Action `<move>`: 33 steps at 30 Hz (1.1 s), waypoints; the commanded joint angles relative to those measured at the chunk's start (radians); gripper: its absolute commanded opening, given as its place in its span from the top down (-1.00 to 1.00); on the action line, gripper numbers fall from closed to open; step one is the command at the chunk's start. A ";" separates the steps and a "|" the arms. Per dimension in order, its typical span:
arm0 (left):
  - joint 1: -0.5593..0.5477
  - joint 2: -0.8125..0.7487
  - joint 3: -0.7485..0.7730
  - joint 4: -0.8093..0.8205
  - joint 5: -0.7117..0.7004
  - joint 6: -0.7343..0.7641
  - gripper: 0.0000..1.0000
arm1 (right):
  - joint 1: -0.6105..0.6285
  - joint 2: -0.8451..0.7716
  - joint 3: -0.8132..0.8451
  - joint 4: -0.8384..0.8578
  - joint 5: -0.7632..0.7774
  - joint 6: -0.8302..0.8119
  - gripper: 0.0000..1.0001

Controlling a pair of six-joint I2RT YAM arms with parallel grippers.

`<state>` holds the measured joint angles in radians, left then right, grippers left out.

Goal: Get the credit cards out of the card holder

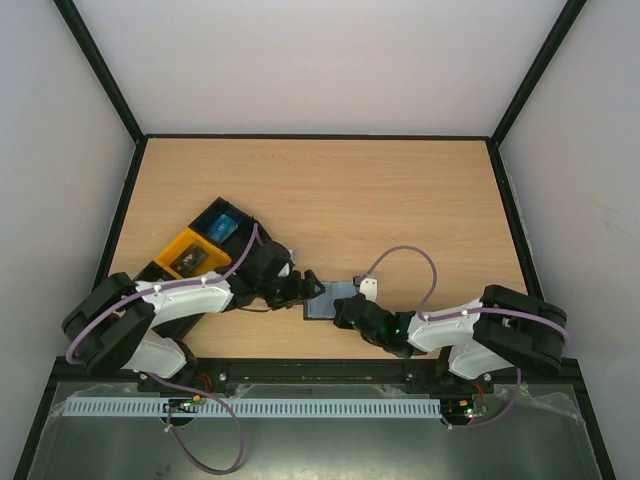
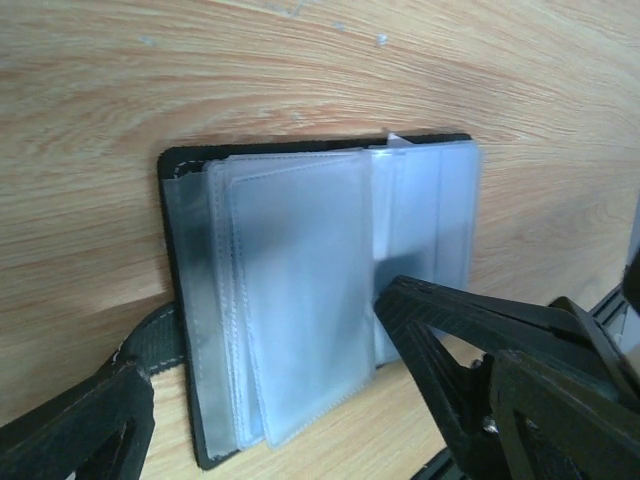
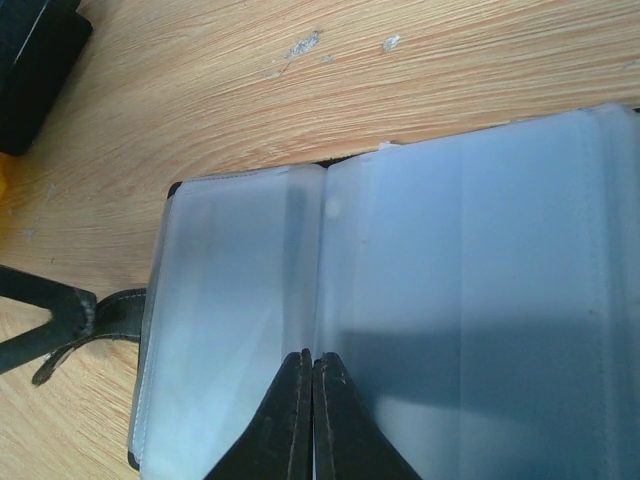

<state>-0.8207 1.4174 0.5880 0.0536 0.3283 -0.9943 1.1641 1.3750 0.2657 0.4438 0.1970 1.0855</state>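
Resting closed on card holder (image 3: 240, 290) — right hand (image 3: 312, 362), left hand (image 1: 303, 289) low, open beside it.

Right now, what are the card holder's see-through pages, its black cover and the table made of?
The pages look like soft clear plastic, slightly frosted: they bend and shine. The black cover could be leather or fake leather; only its matte edge shows. The table looks like wood or wood-print board, with grain lines.
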 commanded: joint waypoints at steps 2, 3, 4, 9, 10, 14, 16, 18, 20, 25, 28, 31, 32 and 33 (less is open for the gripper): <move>-0.011 -0.072 -0.015 0.035 0.022 -0.054 -0.86 | -0.004 -0.005 -0.013 -0.020 0.022 0.012 0.96; -0.012 -0.076 -0.019 0.053 0.028 -0.068 -0.87 | -0.004 -0.004 -0.012 -0.017 0.023 0.013 0.96; -0.015 -0.076 -0.019 0.064 0.030 -0.076 -0.87 | -0.004 -0.004 -0.012 -0.015 0.025 0.012 0.96; -0.021 -0.065 -0.006 0.084 0.035 -0.089 -0.90 | -0.004 -0.002 -0.019 -0.004 0.026 0.019 0.96; -0.020 -0.061 -0.004 0.092 0.042 -0.093 -0.91 | -0.005 0.000 -0.021 0.000 0.023 0.019 0.96; -0.023 -0.029 -0.012 0.176 0.082 -0.124 -0.93 | -0.005 0.008 -0.021 0.012 0.014 0.021 0.96; -0.027 -0.008 -0.018 0.199 0.080 -0.137 -0.93 | -0.005 0.016 -0.019 0.021 0.004 0.022 0.96; -0.027 0.021 -0.023 0.220 0.096 -0.146 -0.93 | -0.005 0.020 -0.007 0.023 -0.016 0.029 0.89; -0.030 0.040 -0.023 0.227 0.097 -0.150 -0.93 | -0.004 0.023 0.008 0.022 -0.038 0.033 0.79; -0.036 0.037 -0.012 0.158 0.033 -0.123 -0.93 | -0.005 0.051 0.039 0.009 -0.061 0.054 0.60; -0.036 0.041 -0.011 0.133 0.017 -0.108 -0.94 | -0.005 0.083 0.068 -0.025 -0.067 0.054 0.58; -0.036 0.049 -0.017 0.133 0.021 -0.108 -0.94 | -0.004 0.111 0.092 -0.084 -0.049 0.059 0.60; -0.035 0.048 -0.020 0.132 0.017 -0.108 -0.94 | -0.004 0.115 0.092 -0.091 -0.041 0.063 0.62; -0.036 0.044 -0.024 0.131 0.014 -0.111 -0.94 | -0.004 0.119 0.088 -0.093 -0.034 0.069 0.67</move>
<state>-0.8528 1.4559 0.5762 0.2081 0.3622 -1.1179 1.1641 1.4582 0.3458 0.4442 0.1368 1.1297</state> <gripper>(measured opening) 0.970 0.193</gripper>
